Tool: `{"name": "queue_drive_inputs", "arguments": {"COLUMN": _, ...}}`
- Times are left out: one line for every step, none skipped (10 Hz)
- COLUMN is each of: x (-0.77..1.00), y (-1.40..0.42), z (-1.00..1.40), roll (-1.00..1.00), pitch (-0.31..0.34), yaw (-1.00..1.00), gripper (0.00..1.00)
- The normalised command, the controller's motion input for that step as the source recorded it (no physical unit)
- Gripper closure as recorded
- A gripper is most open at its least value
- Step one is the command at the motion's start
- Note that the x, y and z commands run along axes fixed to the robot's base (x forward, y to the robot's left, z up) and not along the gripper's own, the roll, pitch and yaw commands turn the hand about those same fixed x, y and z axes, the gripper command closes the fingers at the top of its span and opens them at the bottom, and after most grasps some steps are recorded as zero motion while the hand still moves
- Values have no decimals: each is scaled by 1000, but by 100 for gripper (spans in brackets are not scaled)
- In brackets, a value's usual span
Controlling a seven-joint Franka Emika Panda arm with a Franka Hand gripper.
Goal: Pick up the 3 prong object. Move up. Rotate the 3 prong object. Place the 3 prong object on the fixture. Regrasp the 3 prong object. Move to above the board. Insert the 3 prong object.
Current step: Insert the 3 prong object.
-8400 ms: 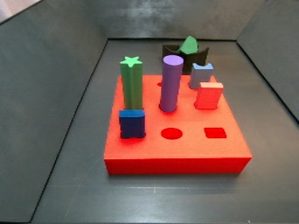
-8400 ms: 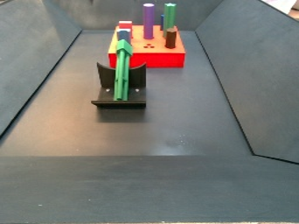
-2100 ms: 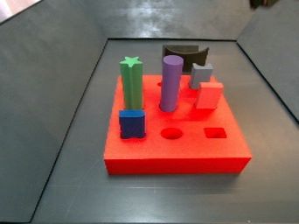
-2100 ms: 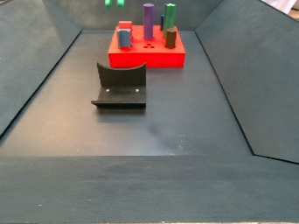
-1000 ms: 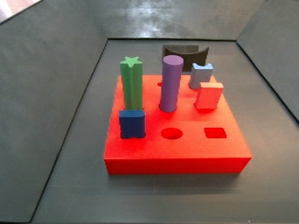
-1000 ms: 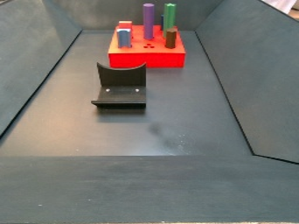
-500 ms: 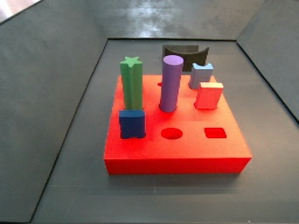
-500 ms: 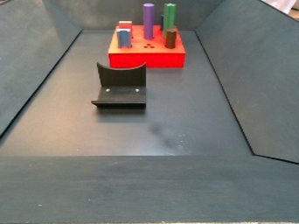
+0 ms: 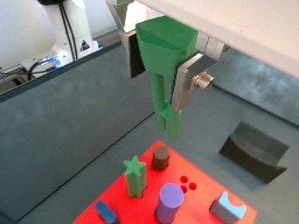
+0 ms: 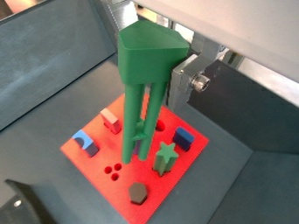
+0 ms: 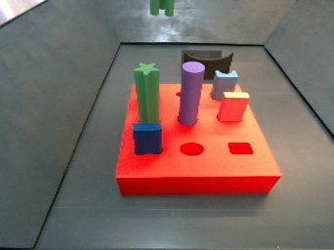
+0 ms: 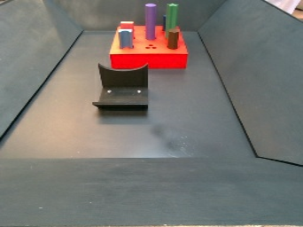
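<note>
Dark grey flooring surrounds the board, where the end effector clamps the 3 prong object vertically overhead, prongs aimed down for insertion. Its lower tip shows at 12 o'clock in a side view; the fixture stands vacant.

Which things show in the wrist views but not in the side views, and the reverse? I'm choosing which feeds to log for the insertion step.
Only the wrist views show the hand, high above the board and shut on the 3 prong object, which hangs upright with its prongs down. Only the side views show the whole walled floor around the rig; in a side view just the bar's tip peeks in at the top edge. Both kinds share the red board, its purple cylinder and star post, and the bare fixture.
</note>
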Motion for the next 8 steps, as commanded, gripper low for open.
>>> {"name": "queue_drive_inputs", "arguments": {"x": 49, "y": 0, "z": -11, "roll": 0, "pitch": 0, "yaw": 0, "gripper": 100}}
{"name": "queue_drive_inputs", "arguments": {"x": 449, "y": 280, "z": -163, "roll": 0, "pitch": 0, "yaw": -643, "gripper": 100}}
{"name": "queue_drive_inputs", "arguments": {"x": 460, "y": 269, "z": -186, "roll": 0, "pitch": 0, "yaw": -714, "gripper": 100}}
{"name": "queue_drive_inputs", "arguments": {"x": 440, "y": 249, "z": -191, "roll": 0, "pitch": 0, "yaw": -746, "gripper": 100}}
{"name": "queue_drive_inputs", "arguments": {"x": 377, "y": 197, "z": -249, "roll": -7, "pitch": 0, "yaw": -794, "gripper": 100}}
{"name": "queue_drive_inputs", "arguments": {"x": 311, "y": 134, "z": -326, "roll": -31, "pitch": 0, "yaw": -843, "gripper": 100}}
{"name": "queue_drive_inputs", "arguments": {"x": 223, "y": 49, "z": -371, "roll": -57, "pitch": 0, "yaw": -909, "gripper": 100}}
{"name": "queue_drive_inputs", "arguments": {"x": 203, "y": 31, "z": -383, "roll": -66, "pitch": 0, "yaw": -923, "gripper": 100}}
